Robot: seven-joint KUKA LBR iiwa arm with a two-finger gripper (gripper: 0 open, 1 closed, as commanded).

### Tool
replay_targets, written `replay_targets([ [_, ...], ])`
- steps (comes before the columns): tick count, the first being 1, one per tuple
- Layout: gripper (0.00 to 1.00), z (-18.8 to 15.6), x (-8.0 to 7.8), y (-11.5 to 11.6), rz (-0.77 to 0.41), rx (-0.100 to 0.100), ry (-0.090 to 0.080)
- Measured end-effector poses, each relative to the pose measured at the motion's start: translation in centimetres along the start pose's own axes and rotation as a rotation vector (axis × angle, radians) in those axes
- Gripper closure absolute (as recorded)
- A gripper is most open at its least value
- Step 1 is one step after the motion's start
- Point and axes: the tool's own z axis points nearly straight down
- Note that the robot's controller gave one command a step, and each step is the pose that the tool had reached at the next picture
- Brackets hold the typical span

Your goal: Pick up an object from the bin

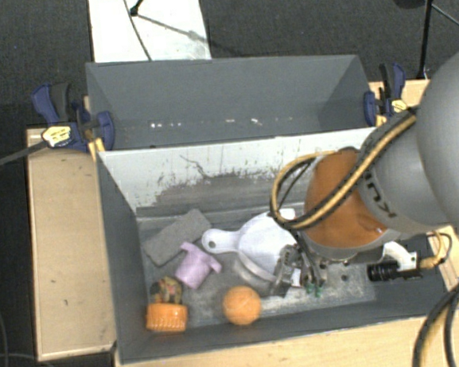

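Note:
My gripper (pixel 295 274) is low in the bin's front right part, under the orange wrist cover. It is against the right side of a white scoop (pixel 255 244), whose round bowl lies beside it and whose handle points left. An orange ball (pixel 242 305) rests on the floor just left of and in front of the gripper. A small lilac cup (pixel 194 266) lies on its side left of the scoop's handle.
A grey foam block (pixel 176 236) lies at the back left of the floor. A small jar-like thing with an orange base (pixel 166 307) stands in the front left corner. The arm and its cables cover the bin's right part.

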Motion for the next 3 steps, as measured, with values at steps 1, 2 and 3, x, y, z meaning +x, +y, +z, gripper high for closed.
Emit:
replay_targets([
  [1, 1.0, -2.1, 0.2, -0.1, 0.0, 0.003, 0.006],
  [2, 1.0, -4.4, 0.0, 0.0, -0.002, -0.002, -0.003],
  [3, 1.0, -5.2, -0.2, 0.1, -0.003, -0.005, -0.009],
])
